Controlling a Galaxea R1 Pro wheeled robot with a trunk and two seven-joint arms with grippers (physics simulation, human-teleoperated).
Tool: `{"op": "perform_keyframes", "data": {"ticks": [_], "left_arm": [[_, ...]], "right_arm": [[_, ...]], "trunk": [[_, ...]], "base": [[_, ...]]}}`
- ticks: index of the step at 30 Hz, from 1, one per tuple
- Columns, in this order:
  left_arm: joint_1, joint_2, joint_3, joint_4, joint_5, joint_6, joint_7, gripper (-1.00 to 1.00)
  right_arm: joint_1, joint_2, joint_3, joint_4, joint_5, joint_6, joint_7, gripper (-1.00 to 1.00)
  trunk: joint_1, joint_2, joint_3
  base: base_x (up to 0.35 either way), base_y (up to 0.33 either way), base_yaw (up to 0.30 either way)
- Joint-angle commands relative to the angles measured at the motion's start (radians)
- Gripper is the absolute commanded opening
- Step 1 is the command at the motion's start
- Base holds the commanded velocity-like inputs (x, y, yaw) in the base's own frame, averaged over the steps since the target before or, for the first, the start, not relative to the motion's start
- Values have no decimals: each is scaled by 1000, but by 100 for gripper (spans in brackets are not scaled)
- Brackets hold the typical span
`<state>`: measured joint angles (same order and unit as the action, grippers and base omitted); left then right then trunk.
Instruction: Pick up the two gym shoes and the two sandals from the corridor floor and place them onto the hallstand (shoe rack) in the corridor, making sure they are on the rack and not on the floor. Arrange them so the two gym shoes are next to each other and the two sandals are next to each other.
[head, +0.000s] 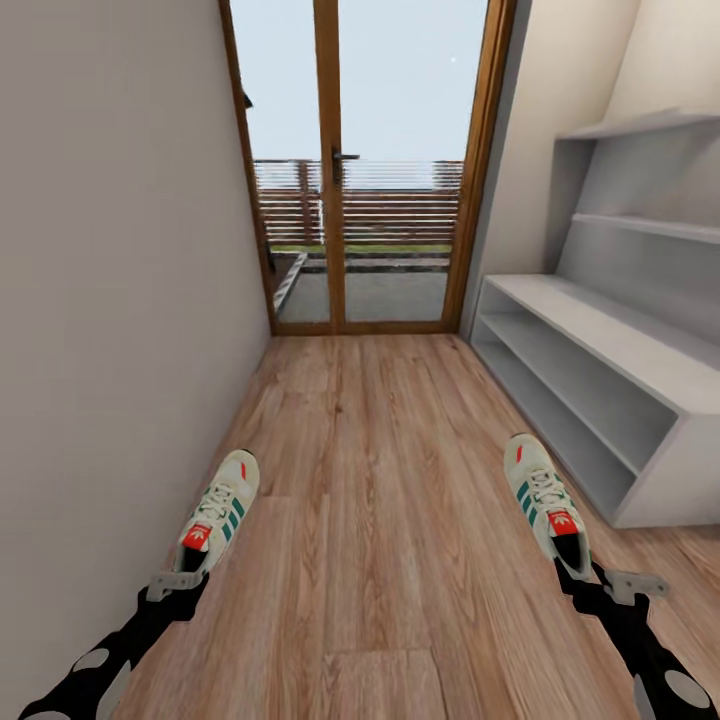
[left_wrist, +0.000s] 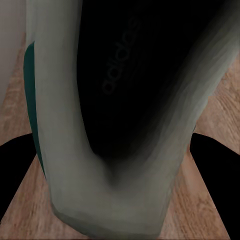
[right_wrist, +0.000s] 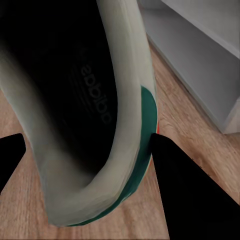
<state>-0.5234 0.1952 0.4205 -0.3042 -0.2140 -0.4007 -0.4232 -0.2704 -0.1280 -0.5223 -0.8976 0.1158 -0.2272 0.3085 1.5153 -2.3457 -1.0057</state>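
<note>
Both gym shoes are in hand. The left gym shoe (head: 222, 510) (left_wrist: 120, 125), cream with green stripes and a red tongue label, is gripped at its heel by my left gripper (head: 186, 574) (left_wrist: 116, 192), toe pointing away from me near the left wall. My right gripper (head: 578, 572) (right_wrist: 90, 175) is shut on the heel of the right gym shoe (head: 543, 497) (right_wrist: 95, 100). That shoe is just beside the front corner of the grey hallstand (head: 600, 400) (right_wrist: 200, 55). Wood-plank corridor floor (head: 380, 480) lies under both. The sandals are out of view.
A white wall (head: 120, 300) runs close along my left side. A wood-framed glass door (head: 365, 170) closes the far end of the corridor. Two grey wall shelves (head: 650, 175) rise above the hallstand's bench at right.
</note>
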Motion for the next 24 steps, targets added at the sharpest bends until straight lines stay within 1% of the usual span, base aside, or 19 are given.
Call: {"op": "perform_keyframes", "data": {"ticks": [1,4,7,11,24], "left_arm": [[-1,0,10,1,-8,-4,-5,-100],[-1,0,10,1,-8,-4,-5,-100],[-1,0,10,1,-8,-4,-5,-100],[-1,1,10,1,-8,-4,-5,-100],[-1,0,10,1,-8,-4,-5,-100]], "right_arm": [[-1,1,-4,0,8,-4,5,-100],[-1,1,-3,0,8,-4,4,-100],[-1,2,-4,0,8,-4,4,-100],[-1,1,-4,1,8,-4,4,-100],[-1,1,-5,1,8,-4,6,-100]], "trunk": [[0,0,-1],[0,0,-1],[0,0,0],[0,0,1],[0,0,5]], "base": [[341,0,0],[341,0,-7],[341,7,-148],[340,73,-232],[335,131,-259]]}}
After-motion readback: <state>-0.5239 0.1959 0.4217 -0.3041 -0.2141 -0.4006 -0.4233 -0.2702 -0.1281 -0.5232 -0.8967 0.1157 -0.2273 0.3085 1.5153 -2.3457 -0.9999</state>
